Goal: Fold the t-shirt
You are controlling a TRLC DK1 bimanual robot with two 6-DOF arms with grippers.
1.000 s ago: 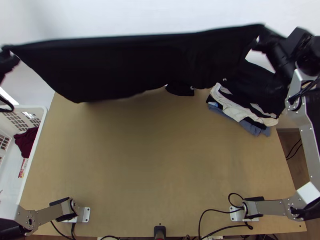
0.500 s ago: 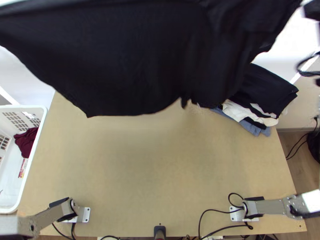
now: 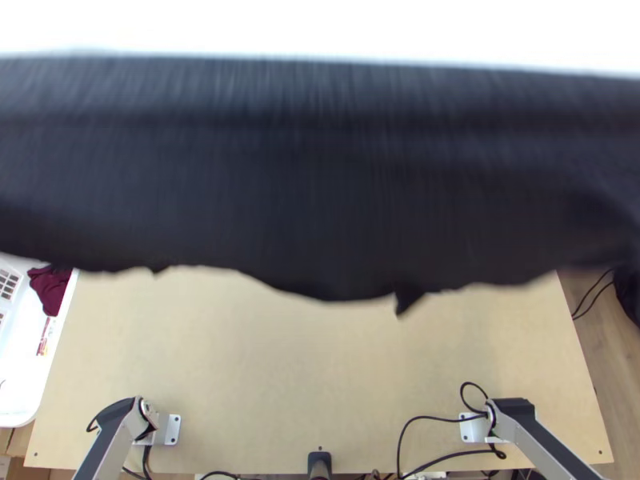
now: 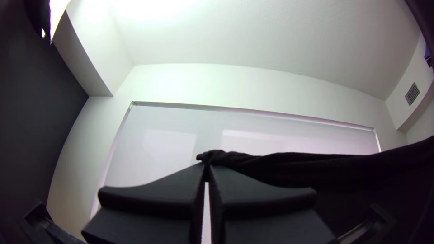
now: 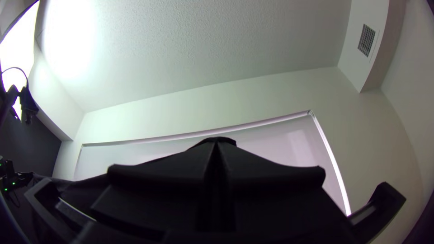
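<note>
At the table's left side stands a white plastic basket [image 3: 20,418], its wall pierced by a grid of slots, its rim smooth and rounded at the corner. A crumpled dark red cloth [image 3: 50,290], soft and irregular in outline, lies inside it. Next comes the left arm [image 3: 120,432], with pale metal and black parts, rising from a flat, drilled metal bracket [image 3: 170,430] on the light wooden table [image 3: 280,360], whose surface is smooth and faintly mottled. In the left wrist view, the left gripper [image 4: 206,165] has its wide, flat black fingers brought together on a small bunched piece of fabric, from which a softly creased band of cloth stretches away.

Across the top view, from one side to the other, the black t-shirt [image 3: 320,176] hangs raised over the far part of the table, spread wide. Its upper edge is nearly straight; its lower edge is wavy, with a small pointed tip right of the middle.

Thin black cables [image 3: 432,420] curve along the near edge towards the right arm [image 3: 544,448]. In the right wrist view, the right gripper [image 5: 217,144] is narrow, its black fingers meeting on a rounded bit of the t-shirt.
</note>
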